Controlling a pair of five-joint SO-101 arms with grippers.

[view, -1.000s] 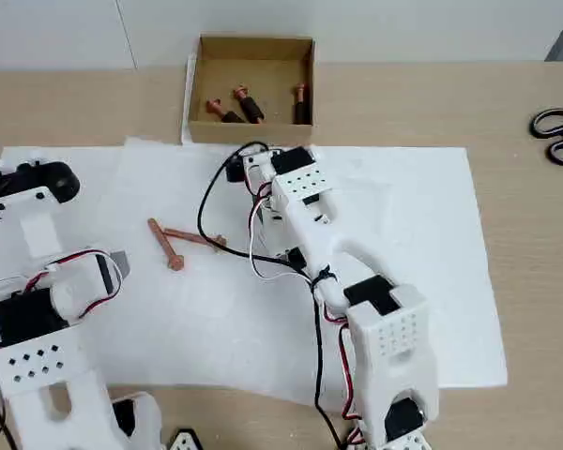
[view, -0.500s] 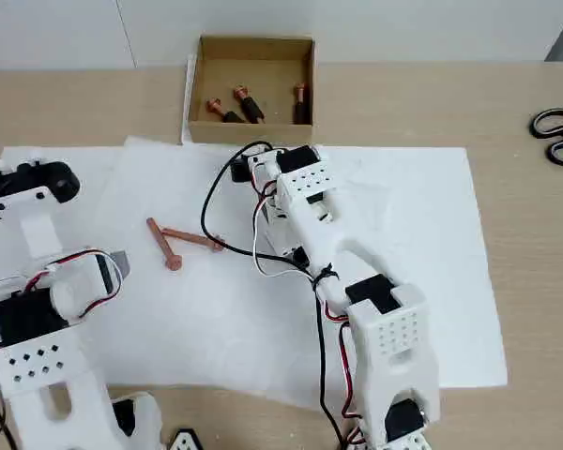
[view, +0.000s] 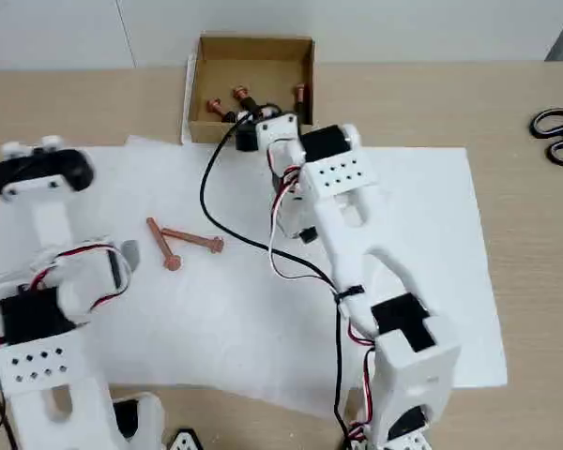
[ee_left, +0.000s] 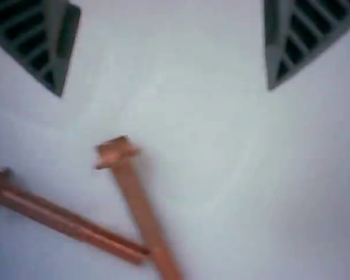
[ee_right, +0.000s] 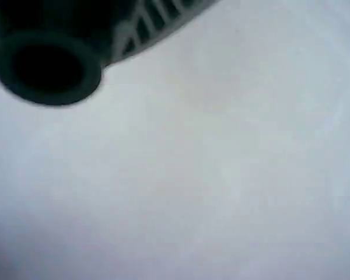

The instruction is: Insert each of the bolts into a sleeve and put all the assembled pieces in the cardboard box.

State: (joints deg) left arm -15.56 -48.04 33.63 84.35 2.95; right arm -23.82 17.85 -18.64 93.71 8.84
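Two bare copper bolts (view: 173, 246) lie tip to tip in a V on the white sheet (view: 422, 234). In the left wrist view the bolts (ee_left: 125, 192) lie just ahead of my left gripper (ee_left: 163, 46), which is open with nothing between its fingers. The left gripper's grey fingertip (view: 123, 254) sits left of the bolts. My right gripper (ee_right: 105, 29) is shut on a black sleeve (ee_right: 46, 67), held above the sheet. The right arm's wrist (view: 267, 131) is at the front wall of the cardboard box (view: 195, 89). Three assembled pieces (view: 245, 97) lie inside the box.
Black scissors (view: 558, 136) lie on the wooden table at the far right. The right arm (view: 357, 234) stretches diagonally across the middle of the sheet, with a black cable (view: 211, 202) looping off it close to the bolts.
The right arm has swung away from me, from the sheet's back edge up to the box's front wall. The left arm's upper joint has shifted slightly up and right. The bolts have not moved.
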